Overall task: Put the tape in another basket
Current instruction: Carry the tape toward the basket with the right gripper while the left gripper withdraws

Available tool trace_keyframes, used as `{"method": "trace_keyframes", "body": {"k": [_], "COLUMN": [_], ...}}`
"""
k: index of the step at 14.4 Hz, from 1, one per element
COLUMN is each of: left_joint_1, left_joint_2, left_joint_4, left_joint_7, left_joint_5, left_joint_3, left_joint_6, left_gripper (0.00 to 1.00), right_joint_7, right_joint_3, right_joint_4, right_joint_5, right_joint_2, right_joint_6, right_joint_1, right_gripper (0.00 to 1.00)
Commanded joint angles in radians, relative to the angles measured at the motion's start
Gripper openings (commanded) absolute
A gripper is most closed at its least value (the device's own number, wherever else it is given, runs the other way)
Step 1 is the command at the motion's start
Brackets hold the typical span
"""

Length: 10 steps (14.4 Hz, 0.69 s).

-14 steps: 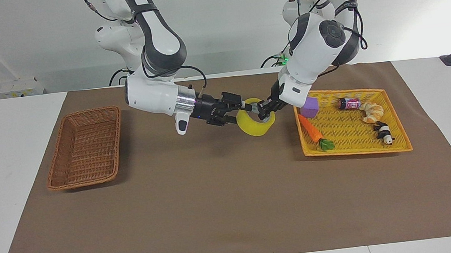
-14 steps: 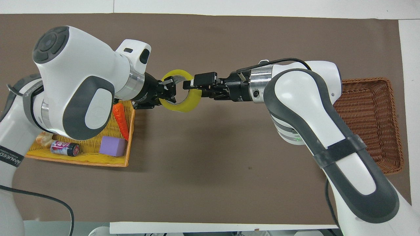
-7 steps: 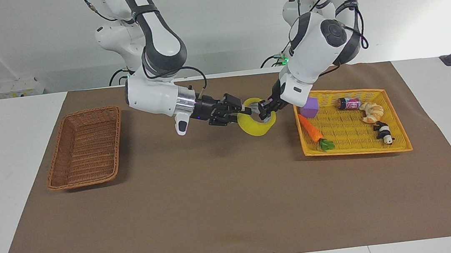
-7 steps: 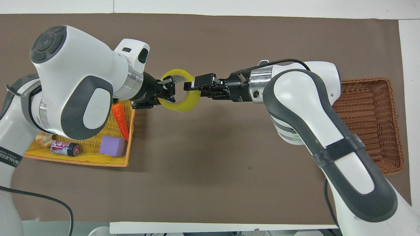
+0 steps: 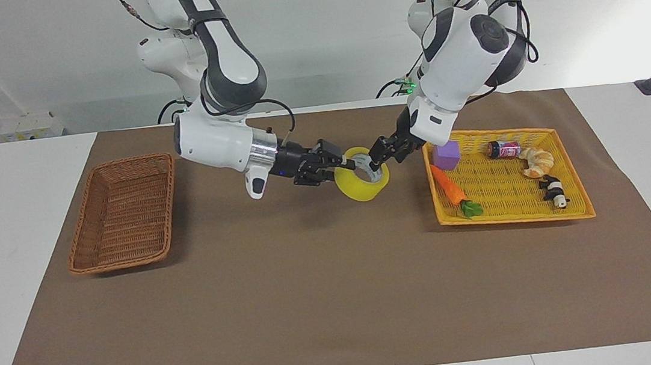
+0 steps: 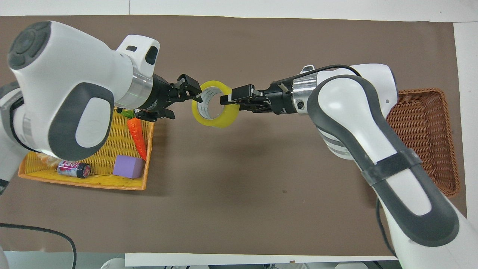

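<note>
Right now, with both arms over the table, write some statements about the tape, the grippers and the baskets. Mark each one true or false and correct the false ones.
1. The right gripper holds the tape up off the table. True.
2. The left gripper is clamped on the tape. False: its fingers stand open beside the roll, and only the right gripper grips it.
3. The tape lies in the brown wicker basket. False: it hangs over the brown mat, between that basket and the yellow tray.
4. A carrot and a purple block lie in the yellow tray. True.
</note>
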<state>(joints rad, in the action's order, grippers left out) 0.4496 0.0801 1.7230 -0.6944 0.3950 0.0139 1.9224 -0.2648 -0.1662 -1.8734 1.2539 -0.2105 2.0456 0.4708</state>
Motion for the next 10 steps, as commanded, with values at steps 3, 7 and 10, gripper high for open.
{"method": "trace_keyframes", "body": {"k": [3,7,10], "left_joint_1": [-0.159,-0.365,-0.483], "left_joint_2": [-0.132,-0.140,-0.141], "left_joint_4": [0.016,0.026,0.029], "left_joint_7": [0.027,0.253,0.464], "left_joint_5": [-0.083,-0.186,-0.231], "left_joint_3": [-0.003,-0.003,-0.003], "left_joint_6": [-0.123,-0.207,-0.227], "left_gripper": [1.00,1.00,1.00], "right_joint_7": [-0.105,-0.165,-0.253], "right_joint_3": [0.004,0.002,0.002], "right_joint_4": [-0.009,-0.009,-0.009], "right_joint_5": [-0.139,-0.295,-0.414], "right_joint_2": [0.042,0.046,0.053], "right_joint_6": [-0.258,-0.438,-0.512], "right_joint_1": [-0.272,-0.539,-0.720], "right_gripper": [0.00,0.00,0.00]}}
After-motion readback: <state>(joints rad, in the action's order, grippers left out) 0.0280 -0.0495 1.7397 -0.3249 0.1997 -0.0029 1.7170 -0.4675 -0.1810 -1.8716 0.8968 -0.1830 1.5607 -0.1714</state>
